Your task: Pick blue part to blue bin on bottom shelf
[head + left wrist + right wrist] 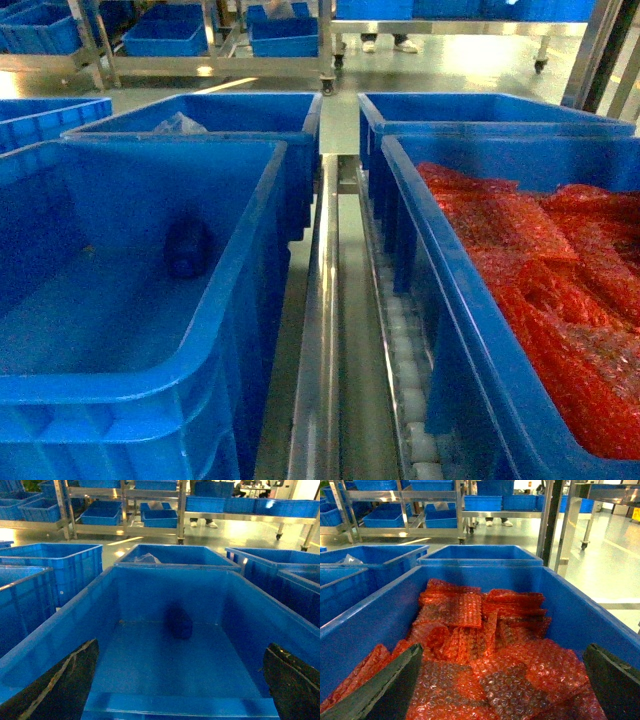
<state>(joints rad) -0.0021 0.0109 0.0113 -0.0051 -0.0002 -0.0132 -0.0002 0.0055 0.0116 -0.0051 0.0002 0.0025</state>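
Note:
The blue part [188,247], a small dark lump, lies on the floor of the blue bin [243,275] near its far wall. The bin stands on the bottom shelf, beside the steel rail [318,330] and white rollers [405,370]. In the left wrist view the part [180,621] lies ahead of my left gripper [181,643], which hangs open over the bin's near rim [180,706] with nothing between its dark fingers [65,680]. My right gripper [503,645] stands open above red bubble bags [470,630], holding nothing. Neither gripper shows in the head view.
A like blue crate [440,260] full of red bubble bags stands right of the rail. Behind both are further blue crates, one holding a clear bag [180,125]. Steel racks with blue crates [165,40] and a person's feet [390,45] are across the floor.

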